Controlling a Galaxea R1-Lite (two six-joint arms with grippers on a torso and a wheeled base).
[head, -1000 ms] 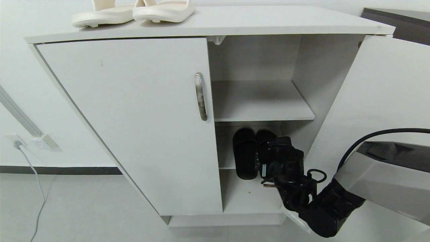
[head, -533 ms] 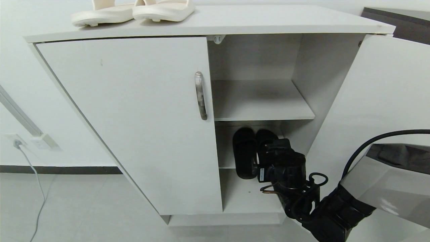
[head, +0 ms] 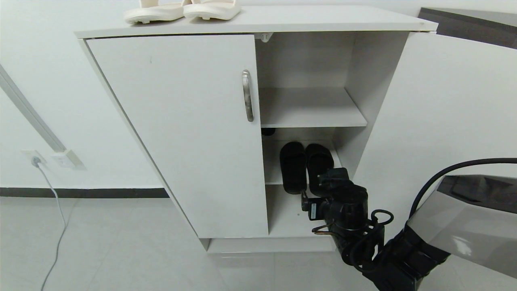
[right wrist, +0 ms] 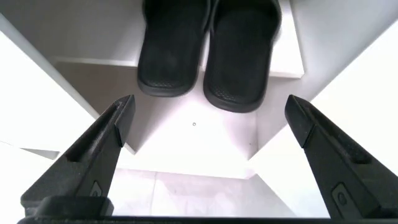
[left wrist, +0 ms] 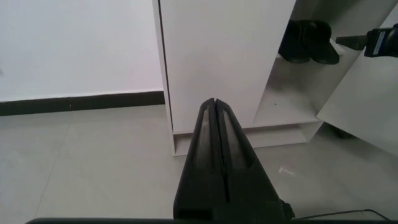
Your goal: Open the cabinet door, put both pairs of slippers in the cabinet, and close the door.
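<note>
1. Left claw (left wrist: 214, 107): fingers pressed together, holding nothing, lower centre of the left wrist view, over the floor (left wrist: 93, 162) in front of the cabinet.
2. Right claw (right wrist: 210, 106): fingers spread wide, holding nothing, lower right of centre in the head view (head: 323, 184), just in front of the open lower compartment.
3. Black slippers (head: 293, 163) (right wrist: 171, 56): side by side on the middle shelf (head: 272, 171), centre of frame, near ends overhanging its front edge, apart from the claw.
4. Upper shelf (head: 311, 107): above them, just above frame centre.
5. Cabinet (head: 323, 18): left door (head: 181, 129) closed, handle (head: 247, 95) upright; right door (head: 436, 105) swung open at frame right.
6. Cream slippers (head: 153, 14): on the cabinet's top surface, upper left of centre.
7. Wall socket (head: 34, 159) with cable (head: 56, 210): far left.
</note>
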